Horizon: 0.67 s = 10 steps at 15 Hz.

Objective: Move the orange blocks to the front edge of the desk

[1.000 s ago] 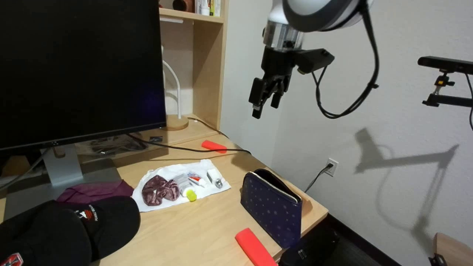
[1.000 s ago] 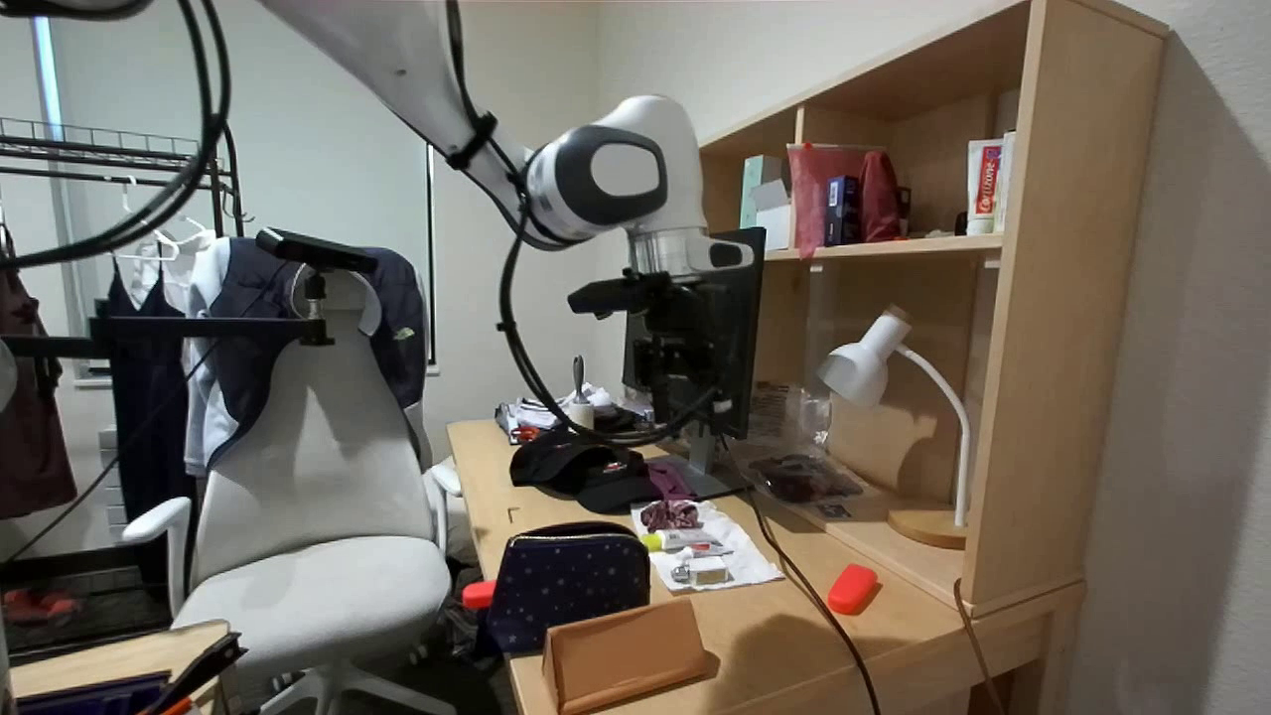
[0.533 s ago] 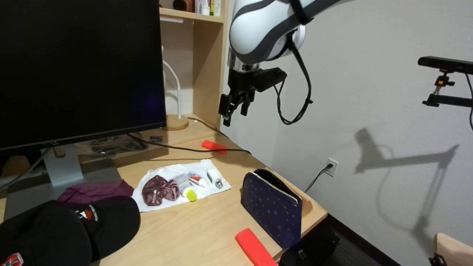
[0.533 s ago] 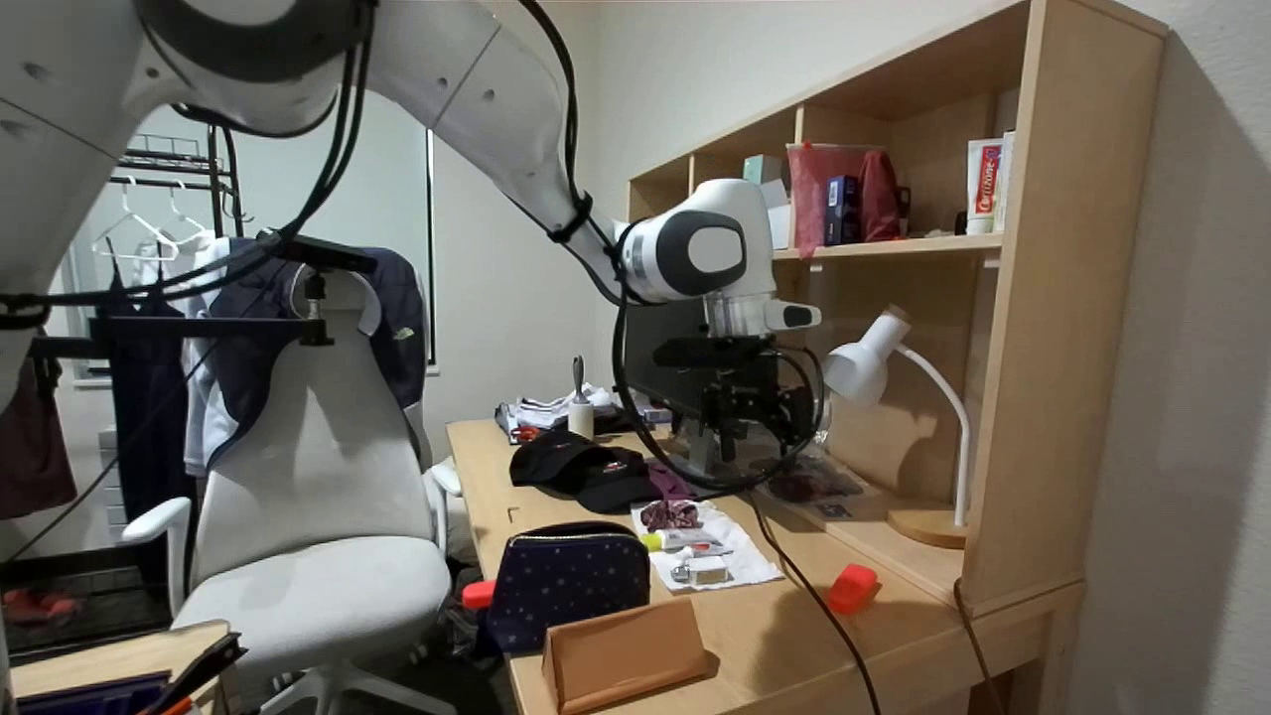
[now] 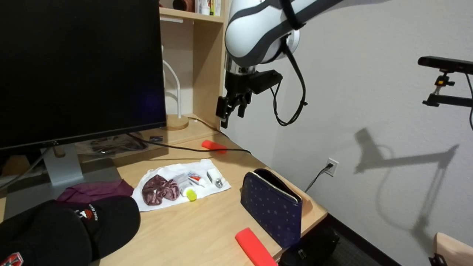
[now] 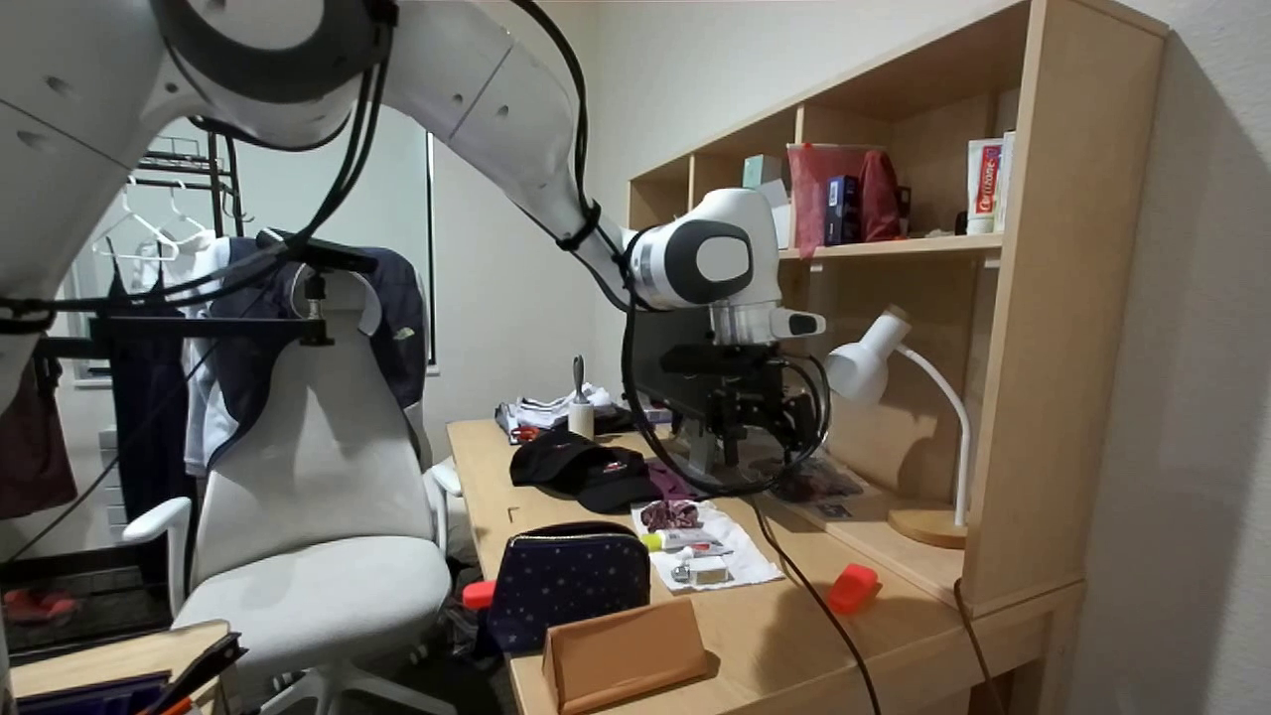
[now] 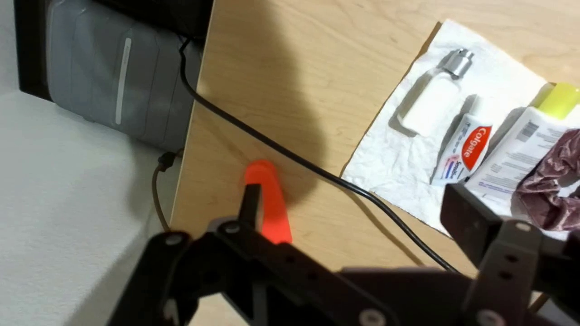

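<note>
Two orange blocks rest on the light wood desk (image 5: 177, 236). The far block (image 5: 214, 146) lies at the back corner near the shelf; it also shows in an exterior view (image 6: 853, 588). In the wrist view this block (image 7: 276, 208) is partly covered by one finger. The near block (image 5: 255, 246) lies at the desk edge beside the pouch; in an exterior view only its end (image 6: 479, 595) shows past the pouch. My gripper (image 5: 232, 117) is open and empty, well above the desk near the far block. In the wrist view the gripper (image 7: 355, 203) has its fingers wide apart.
A black cable (image 7: 290, 156) crosses the desk beside the far block. A white cloth (image 5: 155, 203) holds tubes and a scrunchie. A navy pouch (image 5: 271, 210) and a brown stand (image 6: 626, 655) stand nearby. The monitor (image 5: 81, 74), lamp (image 6: 958, 427) and shelf (image 6: 1072, 298) rise at the back.
The arm has swung over the desk toward the shelf, and my gripper has come somewhat lower. In the last half second it has moved only slightly. The blocks have not moved.
</note>
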Motion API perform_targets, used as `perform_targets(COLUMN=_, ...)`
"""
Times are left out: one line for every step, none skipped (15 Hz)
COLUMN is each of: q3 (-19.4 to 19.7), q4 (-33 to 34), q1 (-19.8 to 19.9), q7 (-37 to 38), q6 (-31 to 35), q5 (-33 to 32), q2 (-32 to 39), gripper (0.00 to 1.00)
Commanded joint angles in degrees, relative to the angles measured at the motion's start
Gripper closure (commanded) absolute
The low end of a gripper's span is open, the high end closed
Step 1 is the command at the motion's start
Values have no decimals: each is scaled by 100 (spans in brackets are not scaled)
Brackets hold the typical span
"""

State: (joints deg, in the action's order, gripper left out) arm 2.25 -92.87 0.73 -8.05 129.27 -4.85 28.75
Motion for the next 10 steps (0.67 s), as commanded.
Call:
perform_targets(q3=-209, q4=689, q1=260, q7=-650, q6=-177, q5=108, q2=685, gripper=0)
perform_targets(q3=-222, q4=971, q1=278, q7=-795, q6=-227, q5=39, q2=982, gripper=0)
perform_targets(q3=-218, q4=1147, q1=293, q7=-911, q6=-248, q5=-22, q2=1167, gripper=0)
perform_targets(q3=-212, q4=1415, q1=306, q7=-984, q6=-307, q5=-57, q2=1408, gripper=0)
perform_targets(q3=-215, q4=1628, q1=332, q7=-1063, q6=-341, q5=-60, q2=1604, gripper=0)
perform_targets(q3=-215, q4=1877, q1=348, q7=-1077, q6=-375, q5=-43, q2=1831, gripper=0)
perform_targets(q3=-232, q4=2097, q1=375, q7=-1116, q6=-451, q5=-15, q2=2006, gripper=0)
perform_targets(q3=-219, q4=2352, q1=380, q7=-1049, q6=-498, q5=7, q2=2231, gripper=0)
perform_targets(q3=-185, q4=2569, q1=371, q7=-953, q6=-550, q5=-2, q2=2402, gripper=0)
perform_targets(q3=-184, q4=2842, q1=388, q7=-862, q6=-645, q5=47, q2=2613, gripper=0)
